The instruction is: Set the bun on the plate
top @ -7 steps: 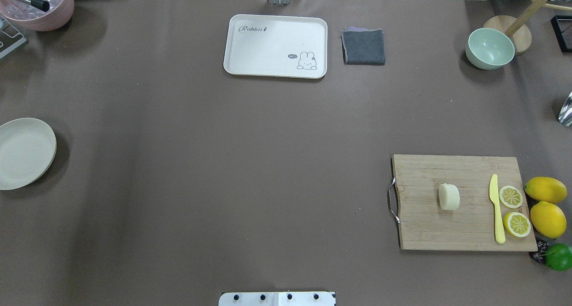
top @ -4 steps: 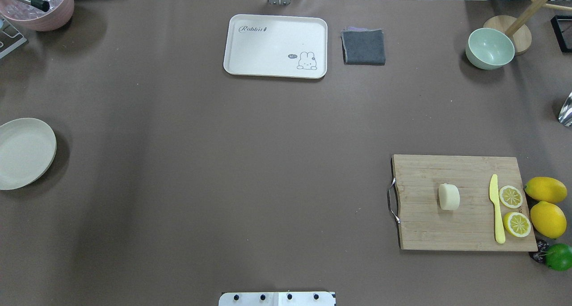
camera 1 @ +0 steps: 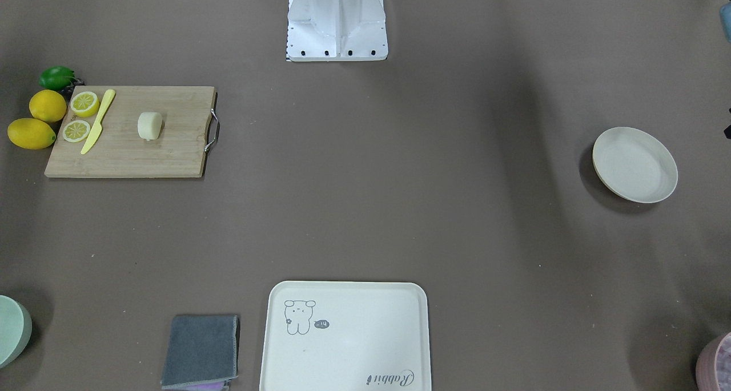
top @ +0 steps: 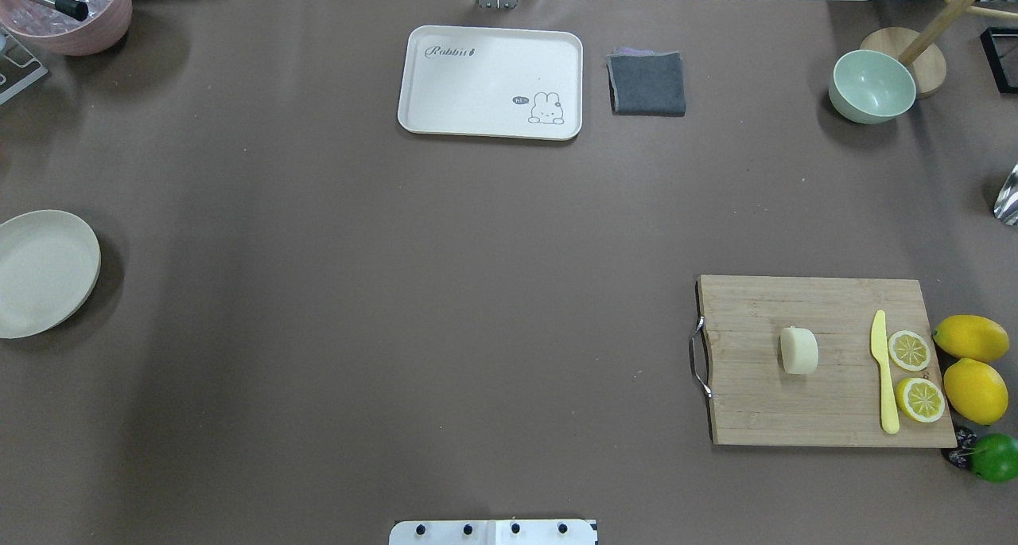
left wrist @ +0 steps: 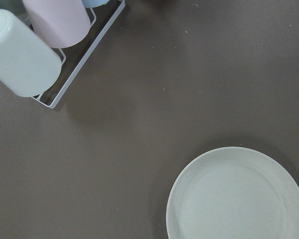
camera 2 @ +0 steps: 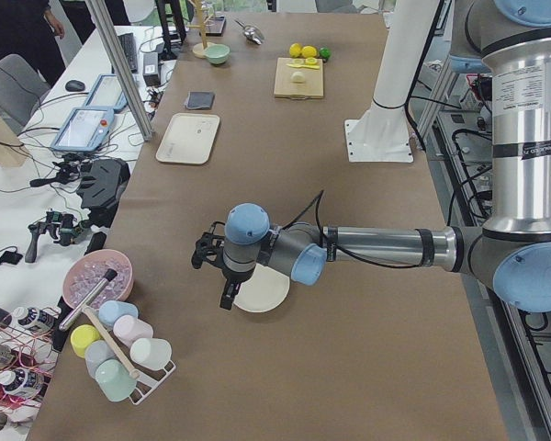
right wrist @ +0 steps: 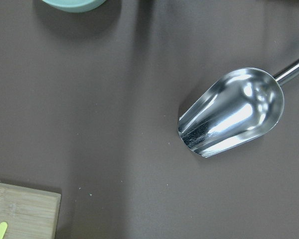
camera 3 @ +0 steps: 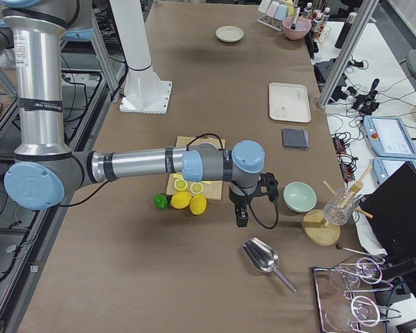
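Observation:
The bun (top: 798, 350), a pale cream stub, lies on its side in the middle of a wooden cutting board (top: 755, 402) at the table's right. The round cream plate (top: 44, 273) sits with nothing on it at the far left edge, and part of it fills the lower right of the left wrist view (left wrist: 239, 196). In the exterior left view my left gripper (camera 2: 226, 299) hangs over the plate's edge. In the exterior right view my right gripper (camera 3: 241, 218) hovers beyond the board, near the lemons. I cannot tell whether either gripper is open or shut.
A yellow knife (top: 883, 378) and two lemon halves (top: 909, 350) share the board, with whole lemons (top: 972, 338) and a lime (top: 994, 457) beside it. A rabbit tray (top: 491, 82), grey cloth (top: 647, 83) and green bowl (top: 872, 86) line the far edge. A metal scoop (right wrist: 231, 112) lies at right, a cup rack (left wrist: 35, 45) near the plate.

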Motion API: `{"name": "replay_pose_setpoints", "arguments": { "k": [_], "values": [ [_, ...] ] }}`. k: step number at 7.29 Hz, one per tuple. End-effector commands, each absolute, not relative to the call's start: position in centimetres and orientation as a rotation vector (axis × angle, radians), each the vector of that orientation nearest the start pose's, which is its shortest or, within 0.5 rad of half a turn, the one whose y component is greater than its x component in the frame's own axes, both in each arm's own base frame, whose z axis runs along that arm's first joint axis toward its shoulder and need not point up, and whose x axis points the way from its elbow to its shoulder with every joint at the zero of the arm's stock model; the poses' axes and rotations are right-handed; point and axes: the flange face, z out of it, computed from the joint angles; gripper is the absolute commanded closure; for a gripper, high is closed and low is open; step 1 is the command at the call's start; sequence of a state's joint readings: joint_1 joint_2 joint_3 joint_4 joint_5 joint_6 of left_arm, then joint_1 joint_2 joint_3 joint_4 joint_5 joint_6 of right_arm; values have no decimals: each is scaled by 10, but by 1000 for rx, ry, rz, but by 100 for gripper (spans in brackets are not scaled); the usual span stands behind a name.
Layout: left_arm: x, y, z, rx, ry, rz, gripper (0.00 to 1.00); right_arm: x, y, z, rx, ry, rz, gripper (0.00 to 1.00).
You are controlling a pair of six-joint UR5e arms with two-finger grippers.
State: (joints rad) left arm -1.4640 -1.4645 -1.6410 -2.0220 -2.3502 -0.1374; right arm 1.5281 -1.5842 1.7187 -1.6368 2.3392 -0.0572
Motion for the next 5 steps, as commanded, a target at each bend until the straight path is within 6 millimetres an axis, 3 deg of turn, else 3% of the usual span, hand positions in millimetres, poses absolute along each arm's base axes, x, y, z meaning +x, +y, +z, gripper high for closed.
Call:
{"name": "replay_pose_setpoints", "arguments": {
  "k": [1,2,5],
  "values": [
    [-12,-465,675,321,850,69,2,42,-493,595,78,-771,-127,0],
    [-2,-463,695,338,882,17,2,40,-494,594,80,-774,-131,0],
    [46,-452,719,273,934,-25,2,36,-494,591,84,-782,-144,0]
  ]
}}
